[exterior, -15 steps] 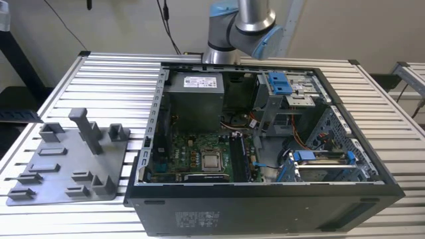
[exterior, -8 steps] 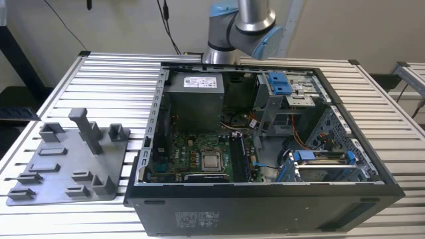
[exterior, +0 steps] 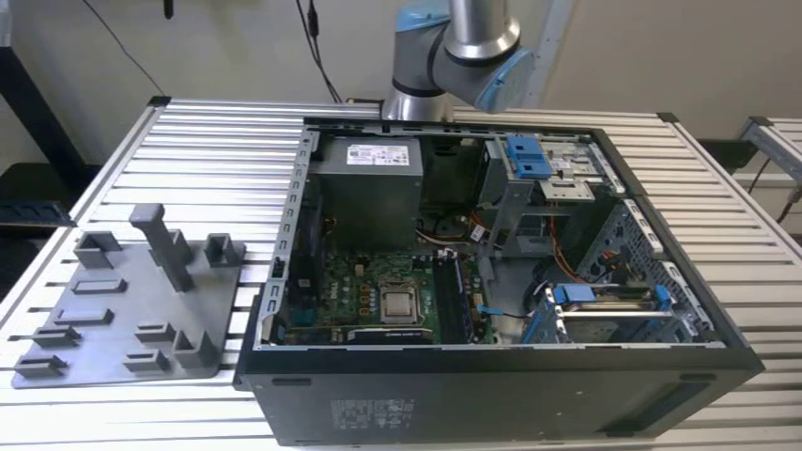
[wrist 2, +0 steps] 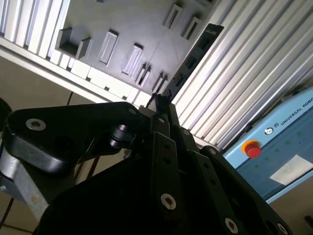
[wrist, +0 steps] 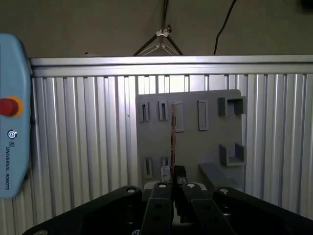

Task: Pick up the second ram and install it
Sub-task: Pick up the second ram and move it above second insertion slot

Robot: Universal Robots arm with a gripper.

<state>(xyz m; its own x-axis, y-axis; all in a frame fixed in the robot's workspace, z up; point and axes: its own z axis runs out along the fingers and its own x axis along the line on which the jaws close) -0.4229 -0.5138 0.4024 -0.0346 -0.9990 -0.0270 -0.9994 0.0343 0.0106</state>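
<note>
My gripper (wrist: 172,185) is shut on the second ram (wrist: 172,139), a thin dark stick seen edge-on in the first wrist view. In the second wrist view the ram (wrist 2: 195,51) sticks straight out from my gripper (wrist 2: 164,105). It hangs in the air well above the grey holder tray (wrist: 195,147), which lies on the slatted table. In the exterior view the tray (exterior: 126,315) is at the left, beside the open computer case (exterior: 501,395) with its green motherboard (exterior: 363,282). The arm (exterior: 457,42) rises out of that view behind the case.
A blue teach pendant (wrist: 12,132) with a red button (wrist 2: 252,149) lies on the table to the left of the tray in the first wrist view. Grey blocks and a tall post (exterior: 163,244) stand on the tray. The case holds a power supply (exterior: 366,188), blue drive brackets (exterior: 529,158) and loose cables.
</note>
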